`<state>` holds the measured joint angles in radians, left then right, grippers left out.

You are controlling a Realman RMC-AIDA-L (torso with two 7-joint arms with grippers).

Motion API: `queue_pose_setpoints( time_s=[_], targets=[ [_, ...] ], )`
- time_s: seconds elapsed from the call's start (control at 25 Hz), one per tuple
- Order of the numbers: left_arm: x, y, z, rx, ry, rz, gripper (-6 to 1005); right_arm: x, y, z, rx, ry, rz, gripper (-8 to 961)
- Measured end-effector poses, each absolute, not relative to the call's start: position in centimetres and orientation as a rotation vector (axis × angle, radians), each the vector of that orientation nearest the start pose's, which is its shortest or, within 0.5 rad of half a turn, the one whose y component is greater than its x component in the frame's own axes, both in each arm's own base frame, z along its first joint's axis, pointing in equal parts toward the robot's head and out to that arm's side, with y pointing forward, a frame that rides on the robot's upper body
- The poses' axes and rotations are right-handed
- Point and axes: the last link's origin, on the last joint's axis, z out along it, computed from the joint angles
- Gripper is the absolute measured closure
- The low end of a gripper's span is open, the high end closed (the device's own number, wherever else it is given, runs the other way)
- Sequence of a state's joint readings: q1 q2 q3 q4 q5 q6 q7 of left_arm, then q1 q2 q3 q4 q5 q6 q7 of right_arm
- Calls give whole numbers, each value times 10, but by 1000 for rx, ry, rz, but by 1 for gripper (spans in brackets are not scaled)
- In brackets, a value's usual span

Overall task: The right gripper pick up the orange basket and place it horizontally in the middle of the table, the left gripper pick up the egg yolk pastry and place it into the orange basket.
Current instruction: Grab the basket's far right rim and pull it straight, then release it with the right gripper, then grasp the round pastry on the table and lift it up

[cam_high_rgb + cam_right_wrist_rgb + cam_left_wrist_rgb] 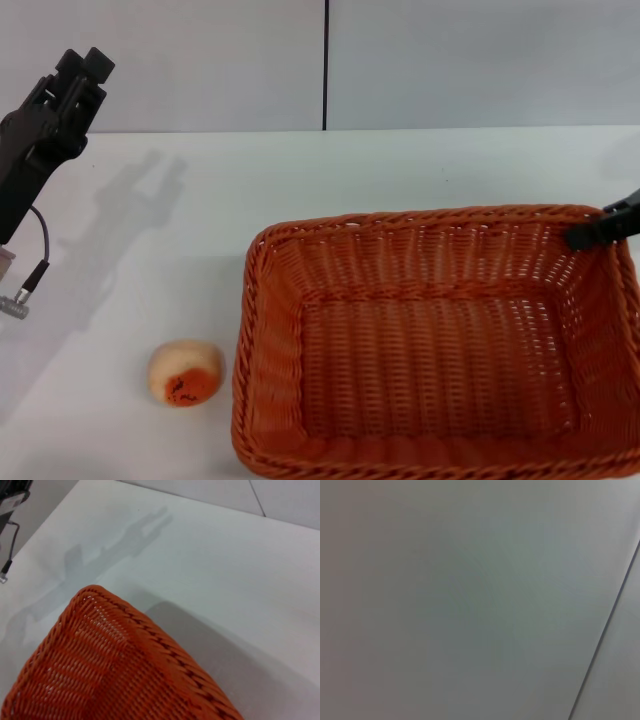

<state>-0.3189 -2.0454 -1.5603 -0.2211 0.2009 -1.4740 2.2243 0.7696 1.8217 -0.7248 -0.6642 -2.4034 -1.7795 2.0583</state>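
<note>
The orange basket (430, 340) fills the right half of the table (300, 180) in the head view, long side across, its braided rim (150, 630) close up in the right wrist view. A slim black fingertip of my right gripper (598, 231) lies over the far right rim, gripping it. A wide shadow beside the basket suggests that this end is raised. The egg yolk pastry (185, 372) rests on the table just left of the basket, orange-red patch facing front. My left gripper (82, 68) hangs high at the far left, open and holding nothing.
A thin cable with a metal plug (18, 300) dangles from the left arm above the table's left edge. The wall behind has a dark vertical seam (325, 65). The left wrist view shows only plain grey wall and a seam line (605, 635).
</note>
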Motion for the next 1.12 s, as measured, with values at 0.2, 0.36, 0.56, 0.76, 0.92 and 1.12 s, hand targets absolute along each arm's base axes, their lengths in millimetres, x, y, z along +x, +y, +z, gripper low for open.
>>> queue_pose_setpoints(
  time_s=[0.2, 0.36, 0.56, 0.76, 0.92, 1.12],
  targets=[
    [-302, 299, 10, -1751, -790, -1363, 566, 252, 376, 84, -2773, 1292, 36, 754],
    [-301, 299, 9, -1751, -793, -1362, 566, 253, 379, 84, -2744, 1292, 43, 729],
    [-302, 299, 9, -1750, -795, -1363, 566, 255, 379, 84, -2731, 1295, 55, 599],
    [-302, 298, 10, -1750, -794, -1365, 567, 261, 381, 91, -2663, 1288, 144, 472],
    [-304, 297, 14, -1756, -787, -1367, 567, 271, 377, 108, -2538, 1220, 434, 425],
    [-311, 296, 36, -1797, -782, -1389, 567, 290, 346, 135, -2253, 994, 1030, 425]
  ],
)
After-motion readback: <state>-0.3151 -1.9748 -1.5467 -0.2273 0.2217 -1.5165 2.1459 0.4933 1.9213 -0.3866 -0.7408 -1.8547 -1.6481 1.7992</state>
